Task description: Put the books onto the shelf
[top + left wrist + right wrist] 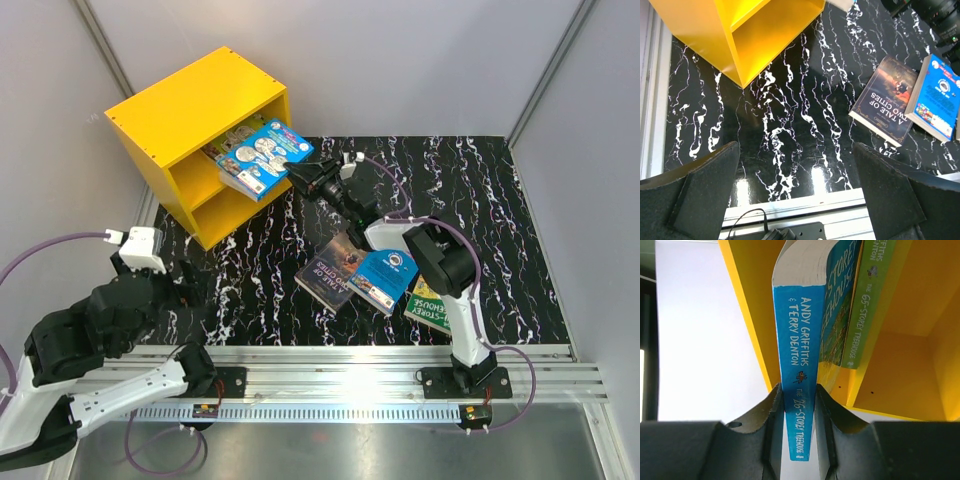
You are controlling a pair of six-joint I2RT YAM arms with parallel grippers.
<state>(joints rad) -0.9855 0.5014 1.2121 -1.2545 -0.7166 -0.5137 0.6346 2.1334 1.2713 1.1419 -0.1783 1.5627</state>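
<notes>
My table (500, 190) is black marble-patterned with white veins, glossy enough to throw back bright glare by its near edge. Pale grey wall panels (420, 60) close it in left, far and right, joined by metal strips (545, 72); an aluminium rail (350, 365) runs along the near side

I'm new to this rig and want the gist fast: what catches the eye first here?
The bright yellow boxy shelf at the table's far left stands out, with the right gripper clamping a bright blue paperback by its spine at the upper compartment's mouth. Nearer, a dark paperback and a second blue paperback lie on the black marbled table.
</notes>
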